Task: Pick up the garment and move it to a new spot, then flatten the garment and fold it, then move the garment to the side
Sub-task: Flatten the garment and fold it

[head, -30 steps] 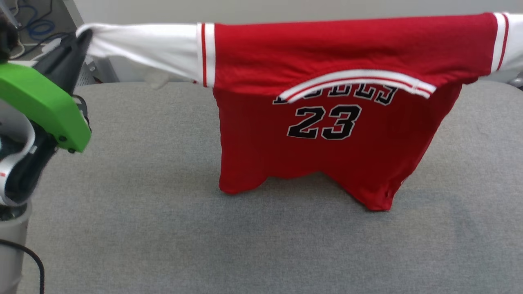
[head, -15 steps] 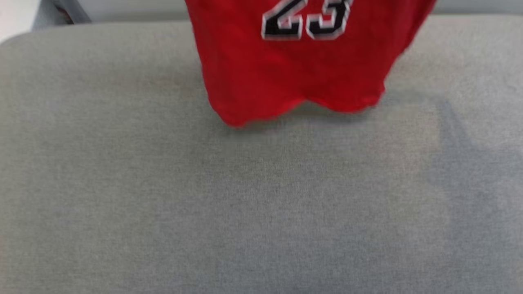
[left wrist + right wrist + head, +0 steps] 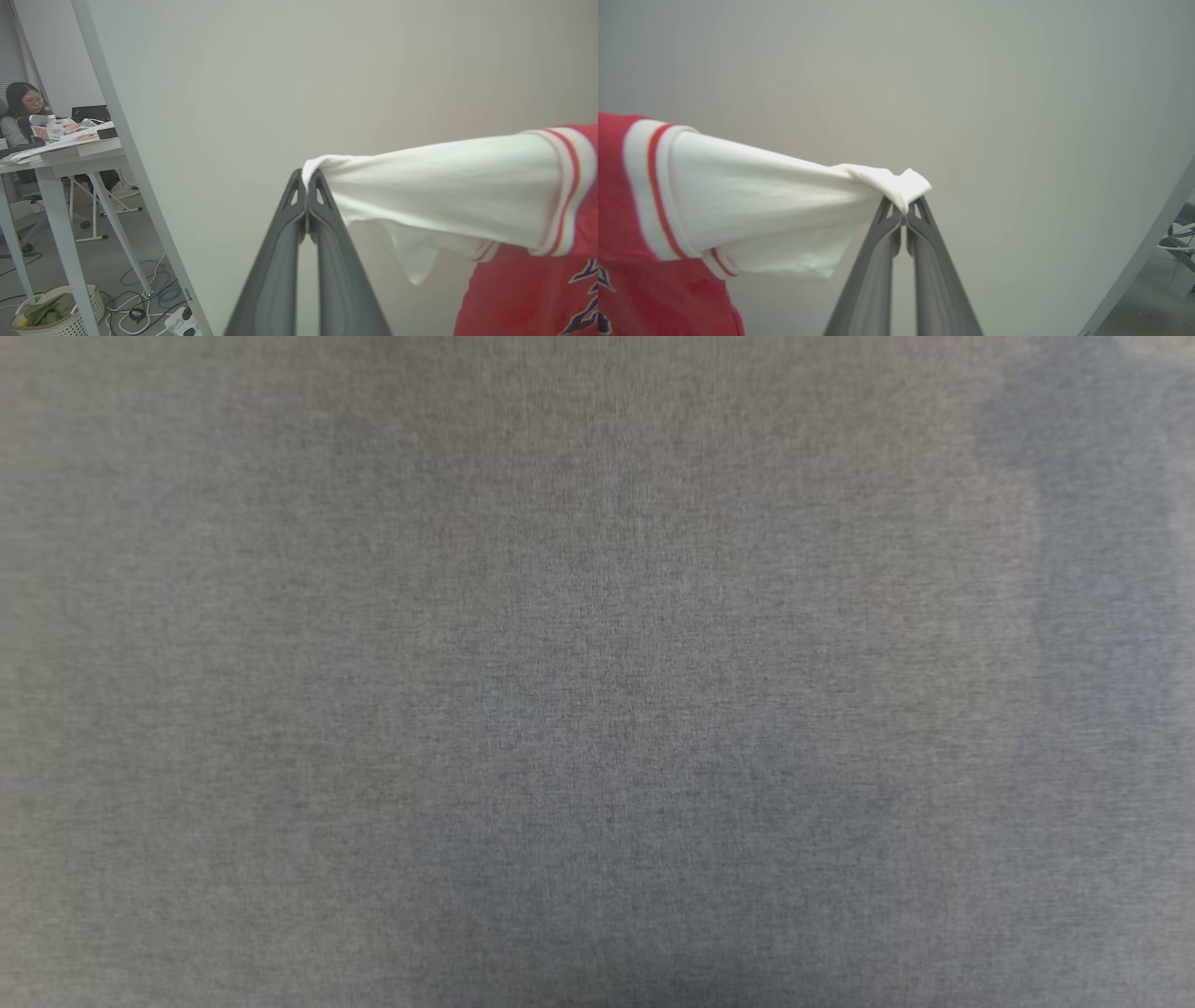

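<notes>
The garment hangs in the air, stretched between my two arms. My left end effector is pressed together on the cuff of one white sleeve, and my right end effector pinches the cuff of the other white sleeve, with a small fold of cloth sticking out past the tips. The sleeves run nearly level and the red body drops below them.

I judge it light and limp: thin fabric that sags under its own weight and holds no shape. It could swing when I move and crease wherever it lands. The grips are narrow, only a little cuff in each, so a hard pull could slip one free. For flattening, the sleeve ends serve well enough; for folding, I would rather take the shoulders or the hem corners.

Below my head lies a grey cloth surface with a fine weave. It looks soft and slightly grippy, so the jersey would likely drag on it rather than slide. How far the hem hangs above it I cannot tell.

Ahead is a plain pale wall. Off to my left, past a white post, a person sits at a desk, and there are cables and a basket on the floor.
</notes>
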### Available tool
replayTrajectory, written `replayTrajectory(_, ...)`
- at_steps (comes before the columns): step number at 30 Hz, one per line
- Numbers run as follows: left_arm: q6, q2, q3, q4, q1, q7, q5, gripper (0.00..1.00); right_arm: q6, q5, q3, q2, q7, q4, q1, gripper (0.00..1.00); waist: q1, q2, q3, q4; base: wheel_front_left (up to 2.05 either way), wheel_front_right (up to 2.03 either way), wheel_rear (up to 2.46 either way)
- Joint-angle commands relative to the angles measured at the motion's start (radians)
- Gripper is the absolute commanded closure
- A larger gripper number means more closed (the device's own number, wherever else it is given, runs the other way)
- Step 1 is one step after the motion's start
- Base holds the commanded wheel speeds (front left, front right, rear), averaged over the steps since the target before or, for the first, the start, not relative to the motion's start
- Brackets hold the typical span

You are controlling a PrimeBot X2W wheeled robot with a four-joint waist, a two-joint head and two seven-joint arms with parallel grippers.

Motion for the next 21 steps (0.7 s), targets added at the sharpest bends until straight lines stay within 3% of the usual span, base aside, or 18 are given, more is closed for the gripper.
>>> replayTrajectory(1,0.003,-0.001,0.0,0.027,-0.031,-0.03,0.018,1.0,-0.002,-0.019,-0.011,0.004,-0.026,0.027,-0.028,1.0,-0.0002,0.0,0.082,0.005,0.0,0.0,0.0)
replayTrajectory(9,-0.018,-0.053,-0.038,0.209,-0.022,-0.175,0.009,1.0,-0.002,-0.031,0.018,0.062,-0.129,0.169,-0.027,1.0,-0.0002,0.0,0.107,0.025,0.0,0.0,0.0)
replayTrajectory(21,-0.034,-0.116,-0.078,0.285,0.339,-0.292,-0.101,1.0,-0.002,0.118,0.131,0.013,-0.152,0.205,0.301,1.0,-0.0002,0.0,-0.014,0.041,0.0,0.0,0.0)
